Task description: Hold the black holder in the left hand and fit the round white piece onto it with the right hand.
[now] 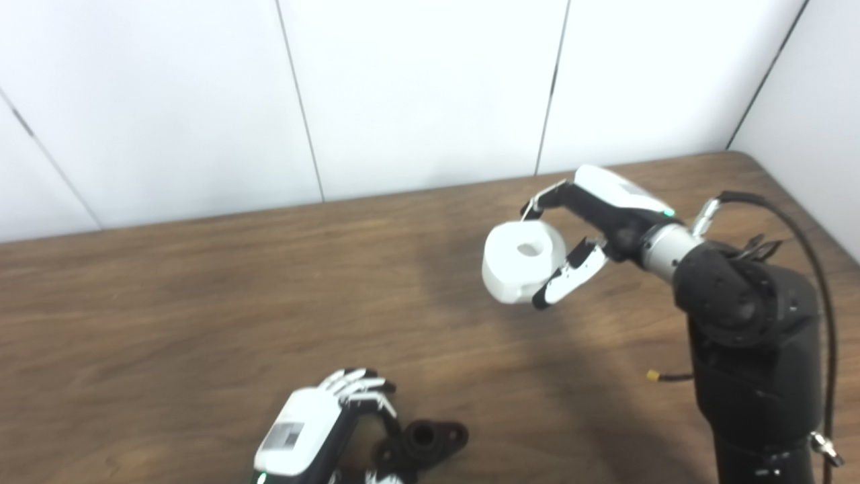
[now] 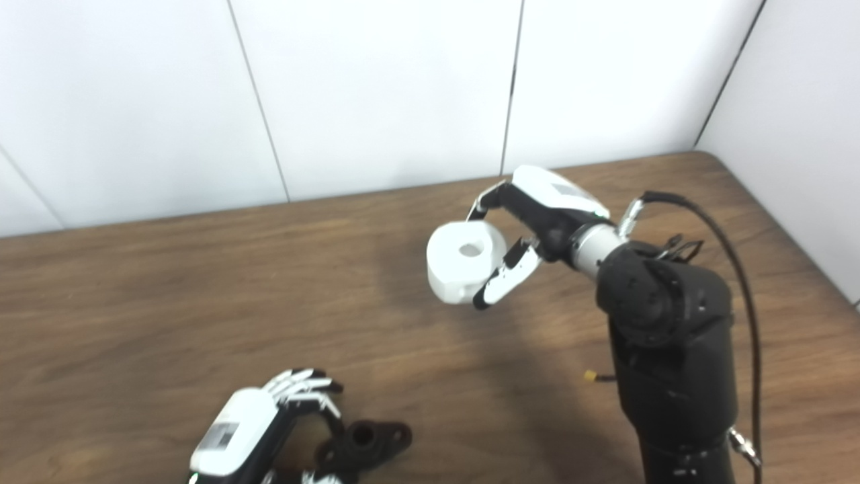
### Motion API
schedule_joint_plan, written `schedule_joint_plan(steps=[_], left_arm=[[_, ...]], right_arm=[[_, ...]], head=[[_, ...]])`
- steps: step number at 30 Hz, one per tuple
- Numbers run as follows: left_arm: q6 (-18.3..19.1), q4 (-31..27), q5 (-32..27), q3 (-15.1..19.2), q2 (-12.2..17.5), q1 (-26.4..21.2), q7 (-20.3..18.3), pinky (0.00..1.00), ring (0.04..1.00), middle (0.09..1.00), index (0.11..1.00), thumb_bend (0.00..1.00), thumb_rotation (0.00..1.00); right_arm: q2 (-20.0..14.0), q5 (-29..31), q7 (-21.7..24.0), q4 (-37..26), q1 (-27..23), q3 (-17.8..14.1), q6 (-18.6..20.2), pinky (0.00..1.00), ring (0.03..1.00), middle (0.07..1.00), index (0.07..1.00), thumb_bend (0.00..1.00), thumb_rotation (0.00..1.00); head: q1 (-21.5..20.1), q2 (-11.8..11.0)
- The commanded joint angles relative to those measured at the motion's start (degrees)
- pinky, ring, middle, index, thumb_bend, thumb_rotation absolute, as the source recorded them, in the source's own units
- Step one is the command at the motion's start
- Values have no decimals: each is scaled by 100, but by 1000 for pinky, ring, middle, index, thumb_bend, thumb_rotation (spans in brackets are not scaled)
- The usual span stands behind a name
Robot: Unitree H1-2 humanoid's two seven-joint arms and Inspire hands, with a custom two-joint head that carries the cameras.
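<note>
The round white piece (image 1: 523, 261), a short cylinder with a centre hole, is held above the table in my right hand (image 1: 591, 225), fingers behind it and thumb in front. The black holder (image 1: 422, 444), a flanged part with a round bore, lies on the table at the bottom edge. My left hand (image 1: 322, 420) is curled over the holder's left end, its fingers touching it. Whether the holder is lifted or just resting cannot be told. The lower part of the left hand is cut off by the picture's bottom edge.
A brown wooden table (image 1: 201, 302) runs back to white wall panels (image 1: 416, 94). The right arm's black forearm (image 1: 746, 336) rises at the right with a cable (image 1: 816, 269) looping beside it. The table's right edge sits near the side wall.
</note>
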Motion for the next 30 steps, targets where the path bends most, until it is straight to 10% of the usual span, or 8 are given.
schedule_joint_plan(steps=[1, 15, 30], left_arm=[[289, 161, 65, -81, 42, 132, -415, 912, 885, 800, 485, 522, 48], [402, 26, 26, -19, 35, -52, -667, 913, 890, 798, 485, 523, 50], [497, -38, 160, -59, -61, -117, -777, 902, 888, 801, 485, 523, 52]], right_arm=[[-45, 5, 663, -267, -315, -22, -12, 916, 888, 797, 485, 521, 137], [149, 260, 693, -835, -334, 228, -9, 878, 888, 786, 484, 519, 136], [333, 421, 692, -1019, -18, 516, -10, 901, 896, 795, 484, 523, 134]], head=[[-12, 77], [20, 849], [214, 1036]])
